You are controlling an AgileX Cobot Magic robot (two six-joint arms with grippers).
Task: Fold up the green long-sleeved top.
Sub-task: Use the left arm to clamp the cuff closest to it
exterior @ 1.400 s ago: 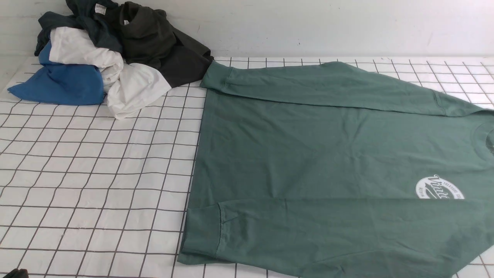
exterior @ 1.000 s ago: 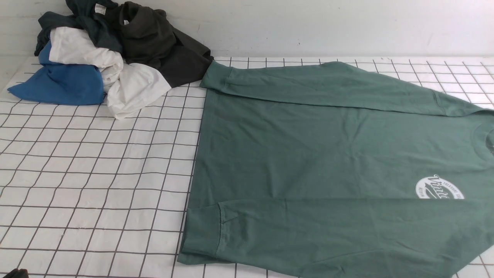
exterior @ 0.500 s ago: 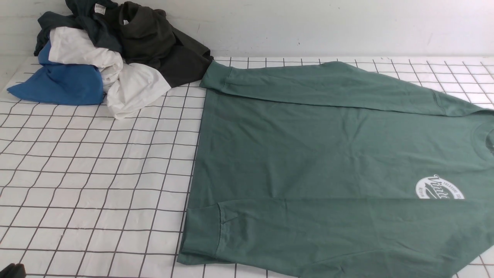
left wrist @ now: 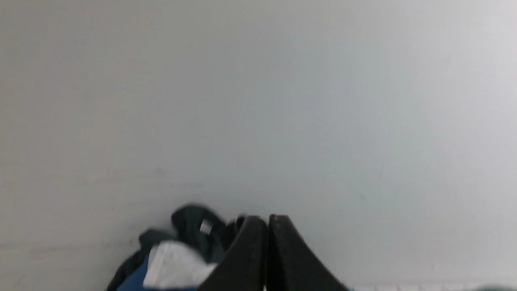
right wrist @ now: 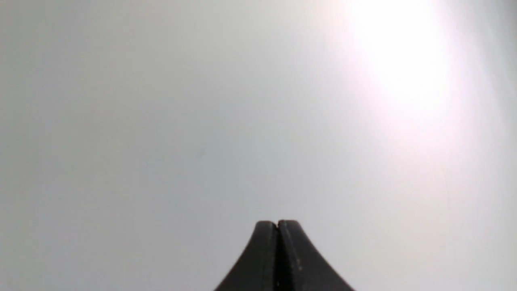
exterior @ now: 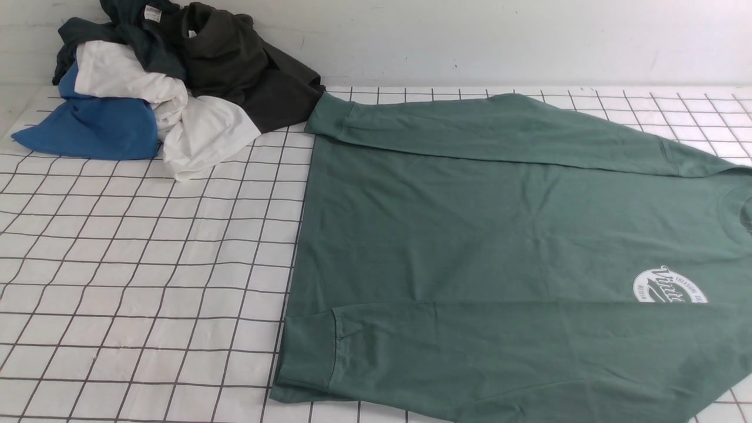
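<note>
At rt, green long-sleeved top w/ neck cut off.

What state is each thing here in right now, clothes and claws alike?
green long-sleeved top: spread flat, logo up, sleeves laid along its sides, body not yet folded.
pile of clothes: crumpled in a heap at the far left corner.
left gripper: shut, holding nothing.
right gripper: shut, holding nothing.
</note>
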